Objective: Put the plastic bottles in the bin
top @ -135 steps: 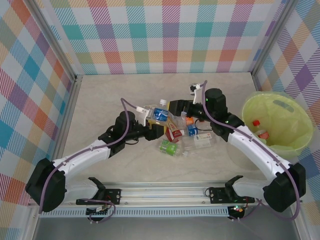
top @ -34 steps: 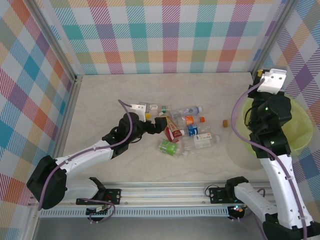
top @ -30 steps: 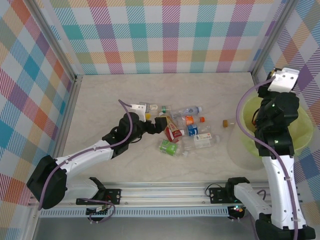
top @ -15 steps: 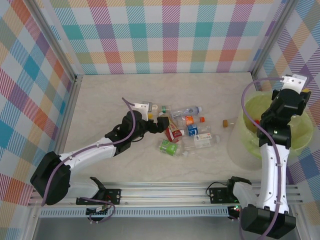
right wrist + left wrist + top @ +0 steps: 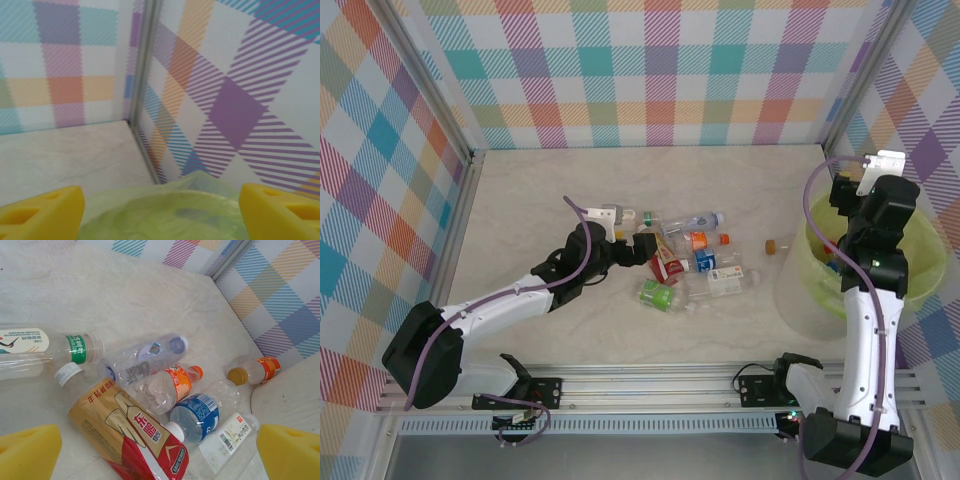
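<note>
The bottles [image 5: 165, 390] are clear, glossy plastic with shiny printed labels. The bin [image 5: 165, 210] is smooth translucent plastic. The counter [image 5: 125, 285] looks matt and marbled. The claw pads [image 5: 27, 452] are matt yellow foam.

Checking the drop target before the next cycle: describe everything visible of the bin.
The bin is a large round tub of translucent yellow-green plastic, upright and open-topped, at the far right of the table by the wall panel. Its thin wall lets the table show through on the left side. Something red lies inside, partly hidden by the right arm. The open right gripper hangs above its rim, not touching as far as I can tell. The nearest loose bottle lies right up against it.
</note>
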Controlling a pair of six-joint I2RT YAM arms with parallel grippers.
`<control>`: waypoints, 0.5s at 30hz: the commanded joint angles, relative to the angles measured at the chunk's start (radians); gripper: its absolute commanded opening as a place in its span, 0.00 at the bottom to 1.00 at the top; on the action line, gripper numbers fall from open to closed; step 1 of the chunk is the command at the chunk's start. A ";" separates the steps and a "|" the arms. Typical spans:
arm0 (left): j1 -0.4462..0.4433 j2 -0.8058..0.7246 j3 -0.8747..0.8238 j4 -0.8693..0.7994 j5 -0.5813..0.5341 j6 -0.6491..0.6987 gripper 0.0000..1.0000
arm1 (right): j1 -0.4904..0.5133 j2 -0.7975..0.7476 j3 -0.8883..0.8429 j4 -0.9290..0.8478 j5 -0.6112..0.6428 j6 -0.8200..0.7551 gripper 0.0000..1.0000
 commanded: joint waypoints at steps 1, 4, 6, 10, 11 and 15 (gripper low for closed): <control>0.004 0.006 0.017 -0.020 -0.021 -0.023 1.00 | -0.004 -0.034 0.059 -0.084 -0.267 0.076 0.86; 0.008 0.015 0.021 -0.026 -0.018 -0.039 1.00 | -0.004 -0.034 0.084 -0.118 -0.468 0.123 1.00; 0.010 0.020 0.021 -0.030 -0.018 -0.049 1.00 | -0.002 -0.038 0.084 -0.106 -0.567 0.165 1.00; 0.014 0.020 0.019 -0.048 -0.019 -0.063 1.00 | -0.001 -0.035 0.077 -0.061 -0.771 0.259 1.00; 0.016 0.018 0.018 -0.051 -0.018 -0.068 1.00 | 0.003 -0.032 0.075 -0.044 -0.817 0.290 1.00; 0.021 0.014 0.007 -0.056 -0.026 -0.083 1.00 | 0.070 -0.014 0.065 -0.007 -0.924 0.346 1.00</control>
